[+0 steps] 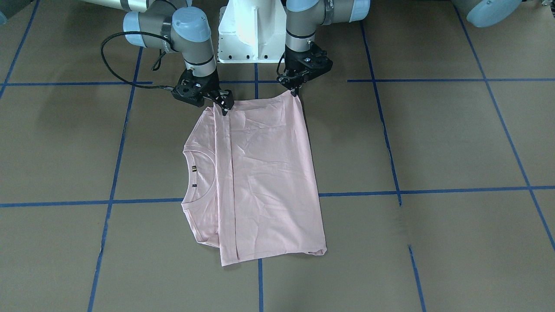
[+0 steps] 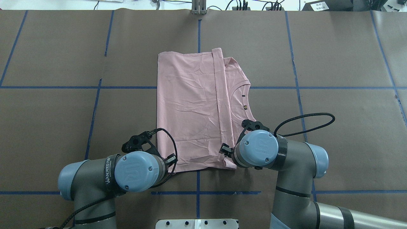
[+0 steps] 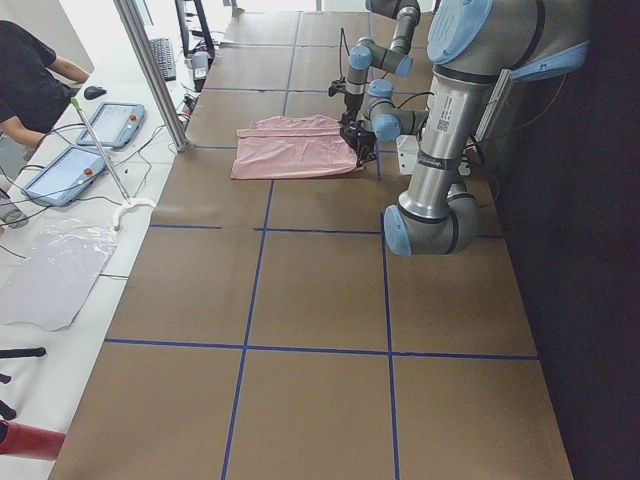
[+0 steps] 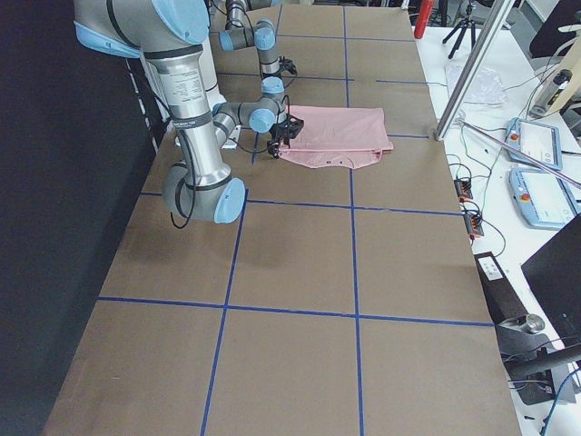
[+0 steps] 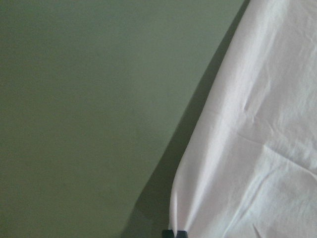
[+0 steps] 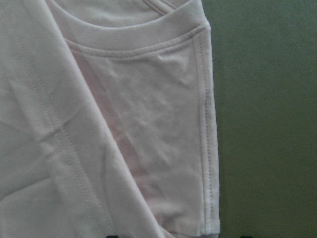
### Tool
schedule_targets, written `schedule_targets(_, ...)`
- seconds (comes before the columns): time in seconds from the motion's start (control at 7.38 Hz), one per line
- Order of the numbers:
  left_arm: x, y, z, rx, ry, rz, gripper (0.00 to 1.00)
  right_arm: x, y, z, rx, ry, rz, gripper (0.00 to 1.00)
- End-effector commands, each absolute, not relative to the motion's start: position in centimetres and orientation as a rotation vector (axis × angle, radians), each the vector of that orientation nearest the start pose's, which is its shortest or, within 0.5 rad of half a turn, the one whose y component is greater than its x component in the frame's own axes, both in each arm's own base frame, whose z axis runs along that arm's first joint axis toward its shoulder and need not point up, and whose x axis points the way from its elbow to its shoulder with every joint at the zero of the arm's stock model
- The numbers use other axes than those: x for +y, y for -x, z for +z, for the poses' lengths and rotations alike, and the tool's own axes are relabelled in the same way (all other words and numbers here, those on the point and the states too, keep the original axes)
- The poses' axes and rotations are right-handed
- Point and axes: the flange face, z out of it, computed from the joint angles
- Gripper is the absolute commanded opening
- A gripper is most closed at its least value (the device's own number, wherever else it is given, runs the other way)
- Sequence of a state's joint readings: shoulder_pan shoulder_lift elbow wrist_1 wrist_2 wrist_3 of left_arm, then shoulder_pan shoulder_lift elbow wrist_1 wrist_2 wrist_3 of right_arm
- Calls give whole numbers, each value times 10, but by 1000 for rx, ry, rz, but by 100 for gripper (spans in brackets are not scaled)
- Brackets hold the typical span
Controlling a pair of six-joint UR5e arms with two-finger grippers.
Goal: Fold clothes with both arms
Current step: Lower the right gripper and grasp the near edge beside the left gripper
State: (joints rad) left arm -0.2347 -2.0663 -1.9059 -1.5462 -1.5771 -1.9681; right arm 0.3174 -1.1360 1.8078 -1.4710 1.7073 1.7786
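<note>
the left gripper (image 1: 296, 90) pinches the near corner of the t-shirt (image 1: 269, 173); the right gripper (image 1: 226, 106) hangs spread over its near edge. it lies part-folded, flat on the bench (image 1: 433, 143). next, likely: right closes, both lift together.

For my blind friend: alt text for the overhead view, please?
A pale pink T-shirt, partly folded, lies on a brown table. Two silver-grey robot arms have the black left pincer and right pincer at its near edge.
</note>
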Motion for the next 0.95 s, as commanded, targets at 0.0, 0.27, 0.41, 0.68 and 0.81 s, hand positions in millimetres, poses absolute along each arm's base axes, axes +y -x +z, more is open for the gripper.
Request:
schedule_targets(0.0, -270, -561, 245, 813, 72, -595, 0, -309, 557, 304, -785, 88, 443, 20)
schedule_targets(0.27, -271, -561, 244, 815, 72, -595, 0, -309, 557, 304, -788, 89, 440, 0)
schedule_targets(0.41, -271, -561, 244, 815, 72, -595, 0, -308, 555, 301, -792, 90, 439, 0)
schedule_targets(0.68, -270, -558, 241, 822, 76, -593, 0, -310, 549, 292, -814, 89, 440, 0)
schedule_targets(0.81, -269, -558, 240, 824, 76, -592, 0, -310, 546, 287, -825, 85, 443, 0)
